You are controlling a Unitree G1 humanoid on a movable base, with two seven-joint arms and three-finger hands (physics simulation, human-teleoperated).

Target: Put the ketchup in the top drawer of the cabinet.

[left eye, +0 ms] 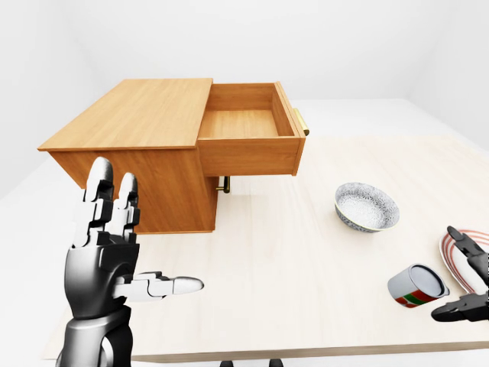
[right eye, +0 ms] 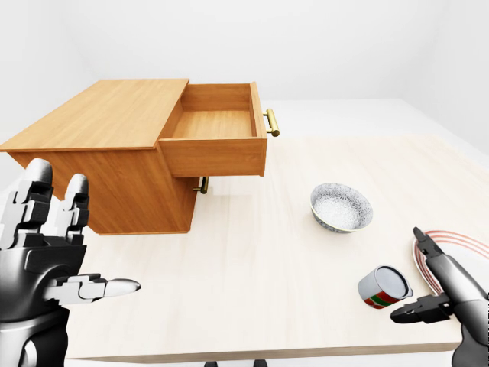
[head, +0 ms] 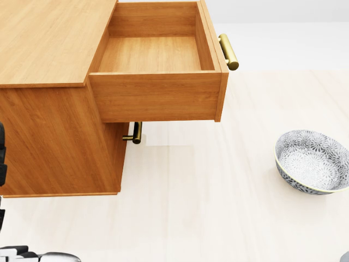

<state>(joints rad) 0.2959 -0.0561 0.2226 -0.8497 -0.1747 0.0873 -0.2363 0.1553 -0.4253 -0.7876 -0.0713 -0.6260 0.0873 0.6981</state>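
Partly cropped plate [right eye: 458, 248], right edge.

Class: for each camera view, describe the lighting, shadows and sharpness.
Left-eye view: even, soft light, sharp throughout; faint shadow under the open wooden drawer. Head view: crisp, no glare on the patterned grey bowl. Right-eye view: equally sharp; metallic left hand shows soft highlights.

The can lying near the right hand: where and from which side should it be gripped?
Probably across the can's round side wall, coming from the right, where the open right hand already stands. It lies on its side on the table, open end up-right.
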